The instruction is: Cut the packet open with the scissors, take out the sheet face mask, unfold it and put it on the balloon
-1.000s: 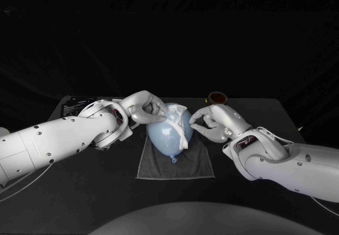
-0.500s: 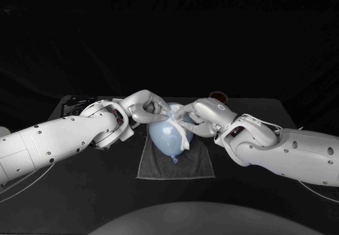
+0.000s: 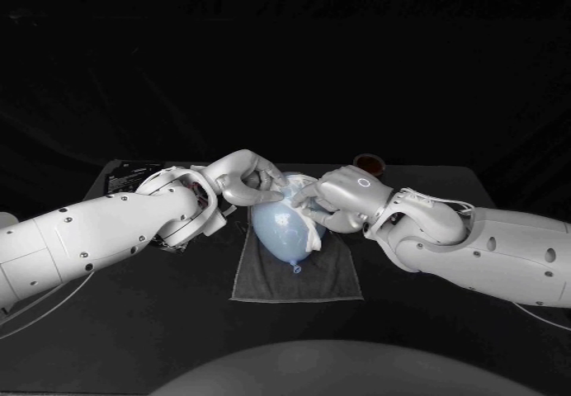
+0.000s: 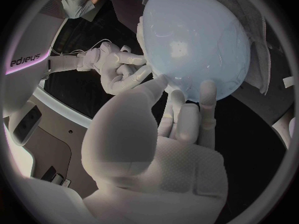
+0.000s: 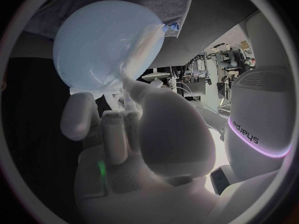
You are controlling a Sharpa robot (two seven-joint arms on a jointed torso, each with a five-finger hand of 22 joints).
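Within the last second the right hand (image 3: 342, 196) has swung in from beside the balloon (image 3: 285, 232) to its far end. Its fingertips now meet those of the left hand (image 3: 247, 182) there. The left arm has barely moved. Judging by this, the mask is already on the balloon and the work is now spreading and smoothing, with both hands on the same edge.

The sheet face mask (image 3: 314, 219) lies draped over the balloon's far end and down its right side. The balloon rests on a grey towel (image 3: 298, 279) in the middle of the table (image 3: 143, 330), knot towards the robot.

The left hand's fingers are curled in, and thumb and finger rest apart on the mask's edge at the balloon's top left. In the left wrist view its fingers (image 4: 207, 90) lie against the balloon's skin. The right hand's fingers are drawn together on the mask at the balloon's top. Whether they pinch the sheet or only press on it cannot be told.
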